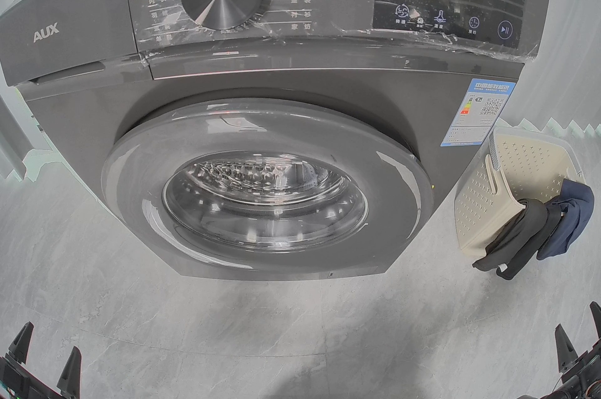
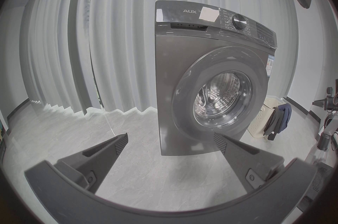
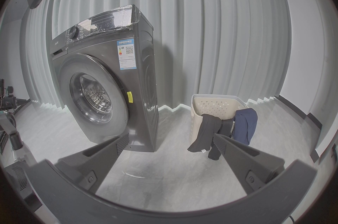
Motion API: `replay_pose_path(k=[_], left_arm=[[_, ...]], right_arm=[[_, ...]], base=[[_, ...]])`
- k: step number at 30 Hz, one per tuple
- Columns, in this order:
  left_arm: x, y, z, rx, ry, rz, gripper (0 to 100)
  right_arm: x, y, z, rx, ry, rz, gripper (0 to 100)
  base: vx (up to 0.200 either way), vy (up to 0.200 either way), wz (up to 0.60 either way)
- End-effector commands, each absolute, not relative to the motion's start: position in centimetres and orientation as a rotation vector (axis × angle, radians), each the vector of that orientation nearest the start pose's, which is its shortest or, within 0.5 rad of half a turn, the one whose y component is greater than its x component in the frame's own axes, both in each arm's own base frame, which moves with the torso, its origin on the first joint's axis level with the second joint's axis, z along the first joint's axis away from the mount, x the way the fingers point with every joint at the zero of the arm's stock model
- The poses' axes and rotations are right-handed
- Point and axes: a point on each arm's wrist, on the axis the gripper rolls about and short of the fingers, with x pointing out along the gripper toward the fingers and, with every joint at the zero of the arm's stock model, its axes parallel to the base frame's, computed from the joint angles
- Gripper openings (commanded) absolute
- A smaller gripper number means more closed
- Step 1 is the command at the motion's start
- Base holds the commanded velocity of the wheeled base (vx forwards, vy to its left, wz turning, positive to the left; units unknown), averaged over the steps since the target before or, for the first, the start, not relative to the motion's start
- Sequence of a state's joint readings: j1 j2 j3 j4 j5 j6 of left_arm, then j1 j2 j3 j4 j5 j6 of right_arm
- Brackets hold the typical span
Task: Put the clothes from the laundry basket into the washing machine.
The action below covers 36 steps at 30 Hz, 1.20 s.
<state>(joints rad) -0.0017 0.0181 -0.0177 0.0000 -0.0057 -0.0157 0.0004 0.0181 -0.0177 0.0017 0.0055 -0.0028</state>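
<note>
Where curtains hang — washing machine, marbled floor.

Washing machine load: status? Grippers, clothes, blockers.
Left gripper and right gripper open, empty. Clothes draped over laundry basket rim, right of washing machine. Door shut, in the way.

Grey washing machine, cream basket (perforated), black and navy clothes.

Pale marble-look floor; white pleated curtains cover the walls
</note>
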Motion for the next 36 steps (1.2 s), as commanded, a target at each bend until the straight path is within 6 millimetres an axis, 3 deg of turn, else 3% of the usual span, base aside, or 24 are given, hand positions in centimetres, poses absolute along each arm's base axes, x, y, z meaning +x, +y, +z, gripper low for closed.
replay_pose_path(k=[1, 4, 24, 27, 29, 36], left_arm=[[-2.3, 0.0, 7.6, -0.017, -0.001, -0.006, 100], [-2.3, 0.0, 7.6, -0.015, -0.001, -0.006, 100], [-2.3, 0.0, 7.6, -0.017, -0.001, -0.008, 100], [-2.3, 0.0, 7.6, -0.017, -0.001, -0.006, 100], [-2.3, 0.0, 7.6, -0.014, -0.001, -0.008, 100], [-2.3, 0.0, 7.6, -0.012, -0.001, -0.008, 100]], right_arm=[[-2.3, 0.0, 7.6, -0.003, 0.000, 0.008, 100], [-2.3, 0.0, 7.6, -0.003, 0.000, 0.008, 100], [-2.3, 0.0, 7.6, -0.002, -0.008, 0.025, 100], [-2.4, 0.1, 8.5, -0.006, -0.075, 0.029, 100], [-3.0, 0.1, 10.9, -0.013, -0.206, 0.036, 100], [0.0, 0.3, 12.5, -0.006, 0.029, 0.155, 100]], base=[[0.000, 0.200, 0.00], [0.000, 0.200, 0.00], [0.020, 0.000, 0.00], [0.200, 0.000, 0.00], [0.100, 0.000, 0.00], [0.000, 0.000, 0.00]])
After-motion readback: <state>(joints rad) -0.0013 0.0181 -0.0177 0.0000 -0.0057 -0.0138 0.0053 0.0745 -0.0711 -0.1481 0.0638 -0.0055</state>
